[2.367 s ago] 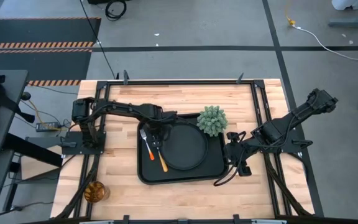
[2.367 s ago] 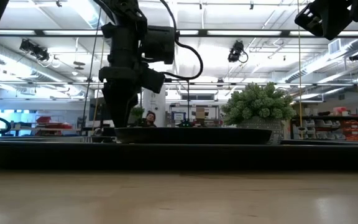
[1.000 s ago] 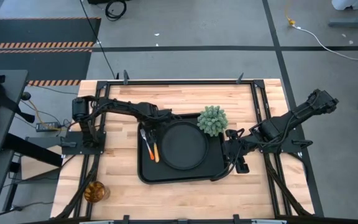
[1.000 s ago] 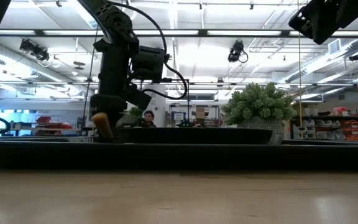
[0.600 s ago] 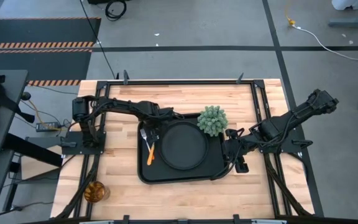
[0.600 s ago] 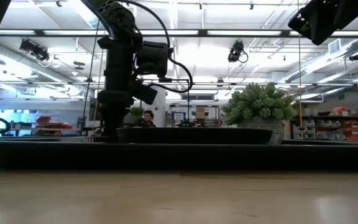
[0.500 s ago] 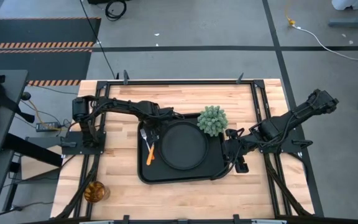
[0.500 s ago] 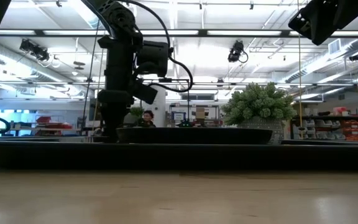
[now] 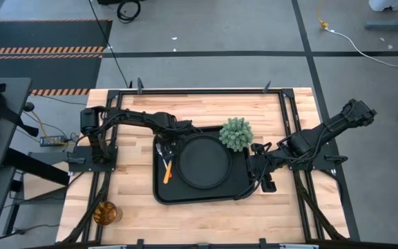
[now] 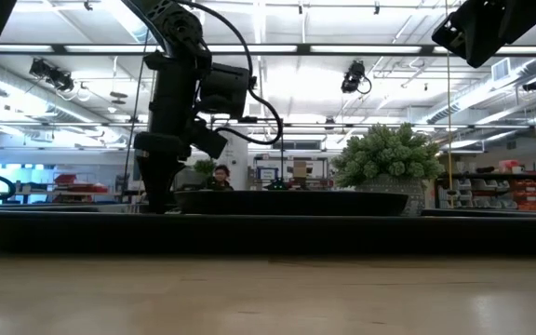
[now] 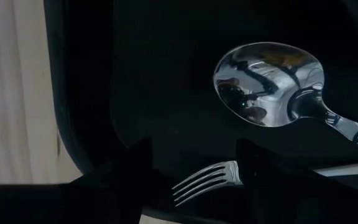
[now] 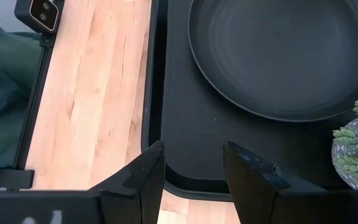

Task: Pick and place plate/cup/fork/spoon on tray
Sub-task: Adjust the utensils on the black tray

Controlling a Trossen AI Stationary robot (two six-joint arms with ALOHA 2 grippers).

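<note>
While the big wooden tabletop (image 9: pixel 206 207) is carrying everything, the black tray (image 9: pixel 199 194) is lying in its middle. The round plate (image 9: pixel 203 162) is sitting on the tray, with the spoon (image 11: pixel 269 84) and fork (image 11: pixel 205 181) lying beside it. The cup (image 9: pixel 104 213) is standing alone at the tabletop's near left corner. The left hand (image 9: pixel 162 146) is hanging partly open over the fork and spoon. The right hand (image 12: pixel 188 163) is waiting open and empty at the tray's right edge.

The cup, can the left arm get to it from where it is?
Probably yes. The cup stands alone near the table's corner on the left arm's side, with nothing around it. The left gripper hovers open over the tray, empty.
</note>
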